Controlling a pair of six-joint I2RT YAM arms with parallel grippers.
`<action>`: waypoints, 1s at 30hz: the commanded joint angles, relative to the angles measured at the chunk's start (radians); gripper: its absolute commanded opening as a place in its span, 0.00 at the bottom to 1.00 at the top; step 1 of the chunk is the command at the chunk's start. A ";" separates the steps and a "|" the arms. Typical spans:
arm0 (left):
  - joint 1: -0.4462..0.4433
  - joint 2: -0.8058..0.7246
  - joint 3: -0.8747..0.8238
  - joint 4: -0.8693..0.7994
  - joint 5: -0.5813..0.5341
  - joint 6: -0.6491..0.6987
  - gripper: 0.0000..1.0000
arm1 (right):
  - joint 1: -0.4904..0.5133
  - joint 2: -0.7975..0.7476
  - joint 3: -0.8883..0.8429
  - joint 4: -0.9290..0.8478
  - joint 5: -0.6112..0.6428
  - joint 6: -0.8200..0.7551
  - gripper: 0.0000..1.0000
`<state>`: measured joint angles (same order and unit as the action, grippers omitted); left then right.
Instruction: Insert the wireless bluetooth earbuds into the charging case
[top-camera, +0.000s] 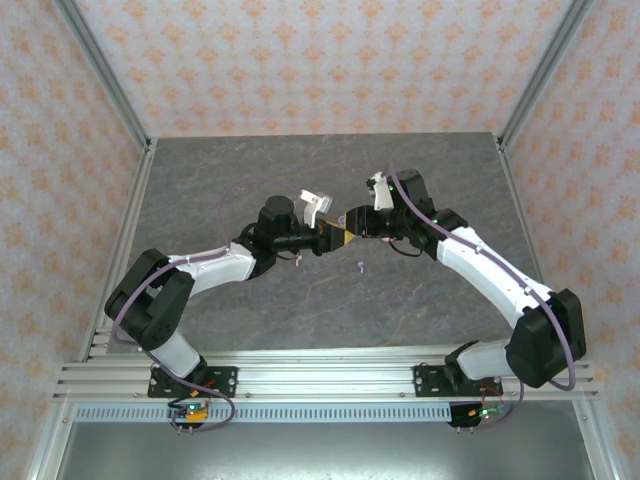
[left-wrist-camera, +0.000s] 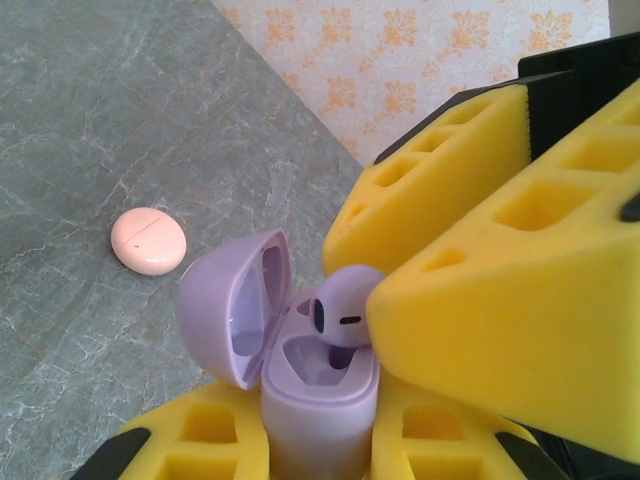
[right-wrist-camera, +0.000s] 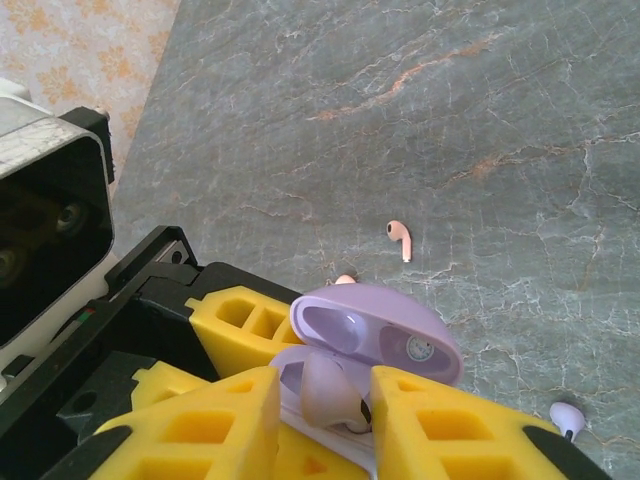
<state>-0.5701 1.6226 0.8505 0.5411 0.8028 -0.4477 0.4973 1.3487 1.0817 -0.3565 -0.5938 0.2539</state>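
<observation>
Left tool (left-wrist-camera: 318, 442) clamped lilac case (right-wrist-camera: 375, 340), lid open. Right tool (right-wrist-camera: 325, 400) part open around lilac earbud (left-wrist-camera: 345, 305) at case well, apparently not fully seated. Risk judged: left with stem misaligned, earbud could tip out onto tabletop (left-wrist-camera: 100, 100).

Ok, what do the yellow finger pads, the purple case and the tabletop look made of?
The yellow pads look like soft foam: matte, fine-grained, with moulded pockets. The purple case is likely hard plastic, smooth with a soft sheen on the lid. The tabletop is grey and veined like stone; it could be printed laminate.
</observation>
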 joint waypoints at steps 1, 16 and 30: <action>-0.014 -0.009 0.027 0.050 -0.016 0.018 0.03 | 0.009 -0.028 0.040 -0.034 -0.022 -0.024 0.32; -0.033 -0.069 0.002 -0.037 -0.055 0.140 0.04 | 0.010 -0.049 0.079 -0.104 0.037 -0.033 0.47; -0.046 -0.097 0.005 -0.133 -0.114 0.225 0.03 | 0.009 -0.064 0.112 -0.154 0.025 -0.044 0.48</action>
<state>-0.6006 1.5635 0.8501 0.4496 0.7223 -0.2798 0.4995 1.3071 1.1545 -0.4908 -0.5617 0.2302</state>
